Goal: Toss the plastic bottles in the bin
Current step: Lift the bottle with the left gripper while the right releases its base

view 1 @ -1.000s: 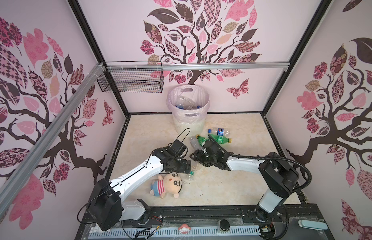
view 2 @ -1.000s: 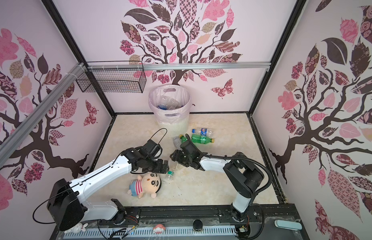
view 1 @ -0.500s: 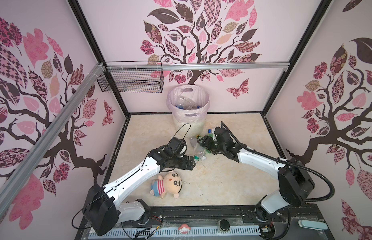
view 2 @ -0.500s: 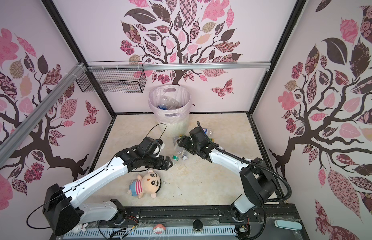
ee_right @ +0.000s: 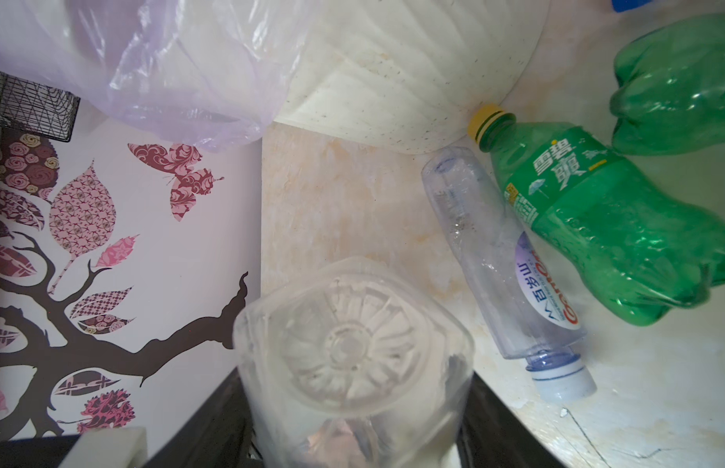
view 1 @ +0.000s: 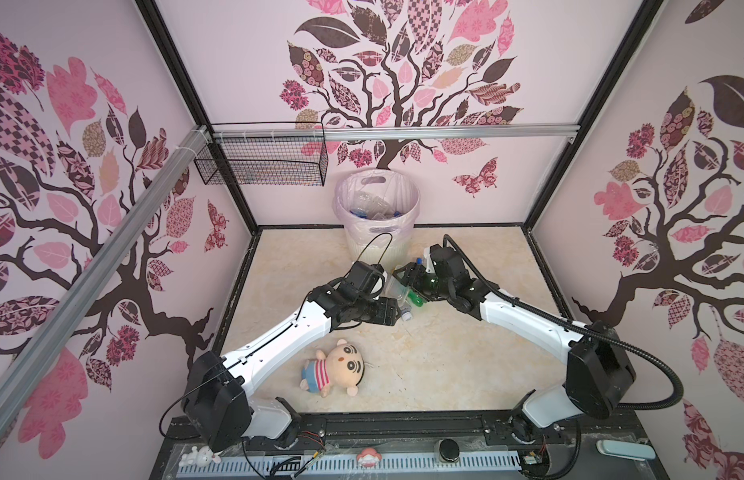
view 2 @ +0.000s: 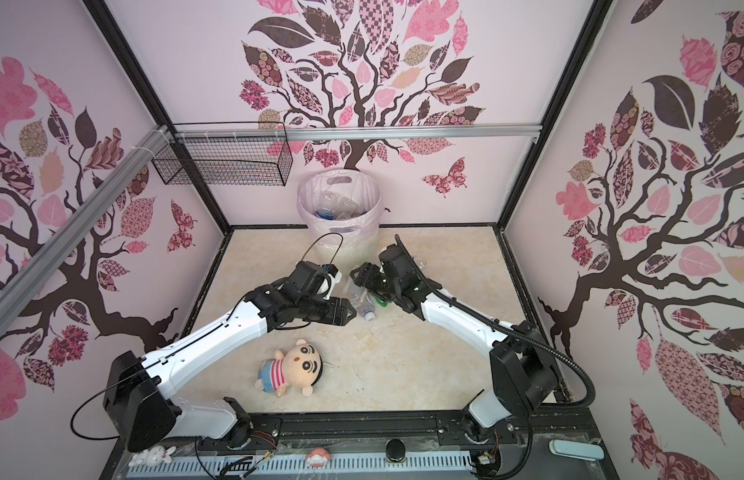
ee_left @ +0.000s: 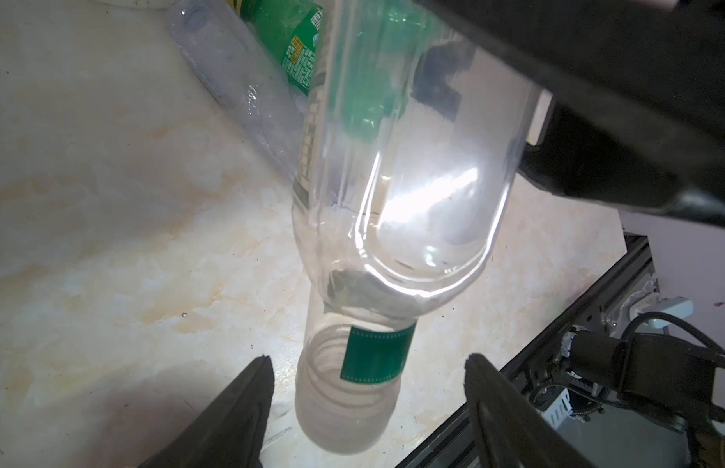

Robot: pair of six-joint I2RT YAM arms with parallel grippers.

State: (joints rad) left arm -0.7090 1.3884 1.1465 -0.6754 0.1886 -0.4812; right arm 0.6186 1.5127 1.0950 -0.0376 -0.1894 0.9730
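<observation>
Clear plastic is slick: the right end effector (ee_right: 352, 413) clamps a square-based bottle (ee_right: 352, 344) just before the bin (view 1: 364, 251); the left end effector (ee_left: 367, 360), jaws apart, straddles the free end of the same bottle, and off-centre closing could squirt it away.

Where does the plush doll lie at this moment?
In both top views the plush doll lies face up near the front, slightly left of the middle, close beside the left arm and far from the bin.
</observation>
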